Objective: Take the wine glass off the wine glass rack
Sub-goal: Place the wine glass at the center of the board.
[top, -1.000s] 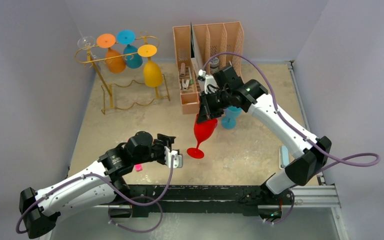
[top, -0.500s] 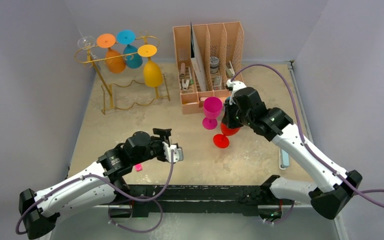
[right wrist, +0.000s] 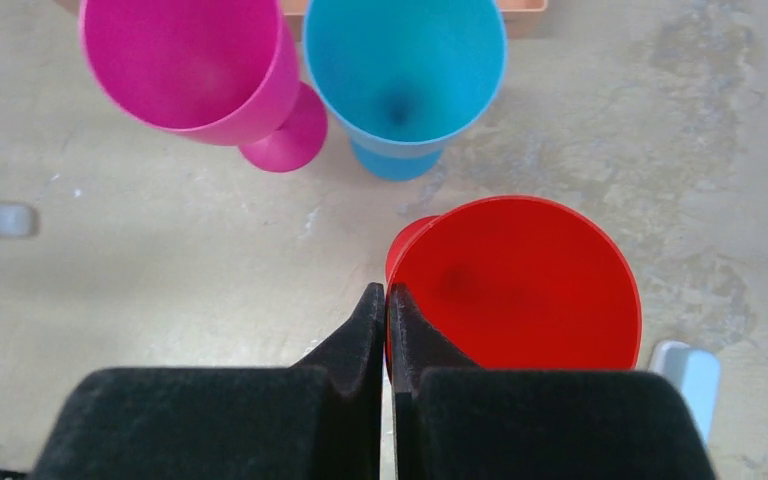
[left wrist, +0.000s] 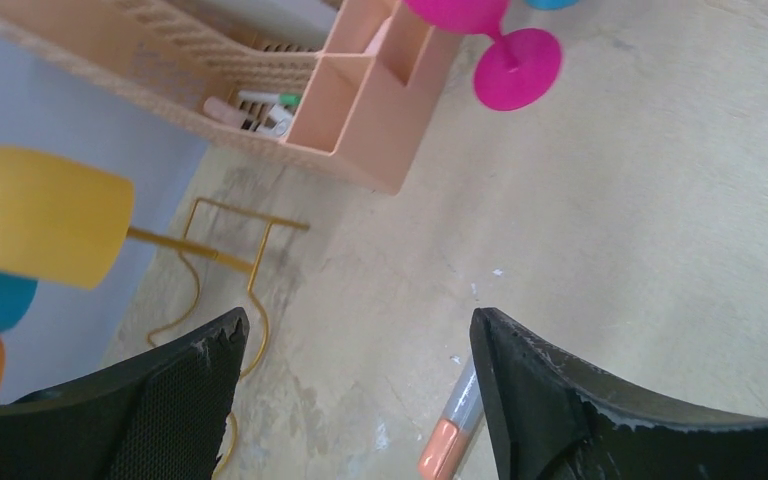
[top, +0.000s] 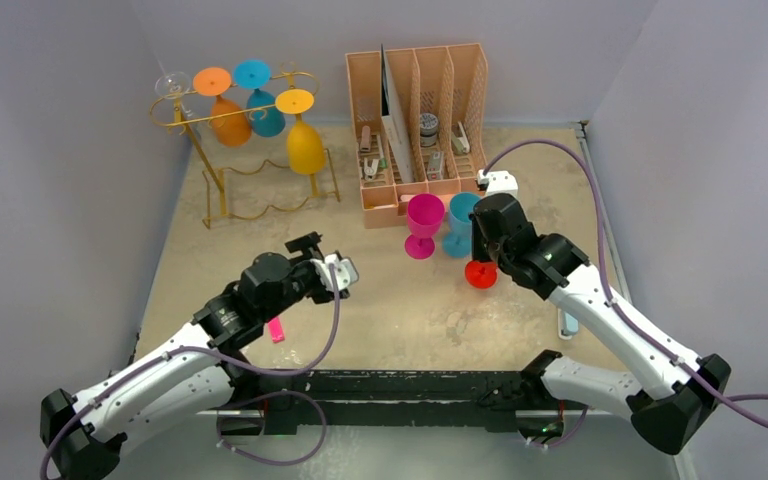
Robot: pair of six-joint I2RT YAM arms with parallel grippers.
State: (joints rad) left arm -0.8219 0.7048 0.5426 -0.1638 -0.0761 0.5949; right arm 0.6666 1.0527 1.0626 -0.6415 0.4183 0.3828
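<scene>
The gold wire wine glass rack (top: 206, 160) stands at the back left, and its base wire (left wrist: 215, 260) shows in the left wrist view. Orange (top: 228, 120), blue (top: 265, 115) and yellow (top: 305, 145) wine glasses hang upside down from it. My left gripper (top: 325, 257) (left wrist: 355, 320) is open and empty over the table, well short of the rack. A red wine glass (right wrist: 520, 285) (top: 480, 272) is upright just right of a standing blue glass (top: 460, 222). My right gripper (top: 485, 245) (right wrist: 387, 295) is shut on the red glass's rim, one finger inside the bowl.
A pink glass (top: 423, 222) stands beside the blue one, in front of the peach desk organiser (top: 415, 100). A pink-capped marker (left wrist: 450, 430) lies under my left gripper. A small white item (top: 567, 322) lies near the right edge. A clear glass (top: 172, 82) hangs at the rack's far left.
My right arm carried the red glass rightward, from in front of the organiser to right of the blue glass, and brought it upright. My left gripper opened wider and moved forward.
</scene>
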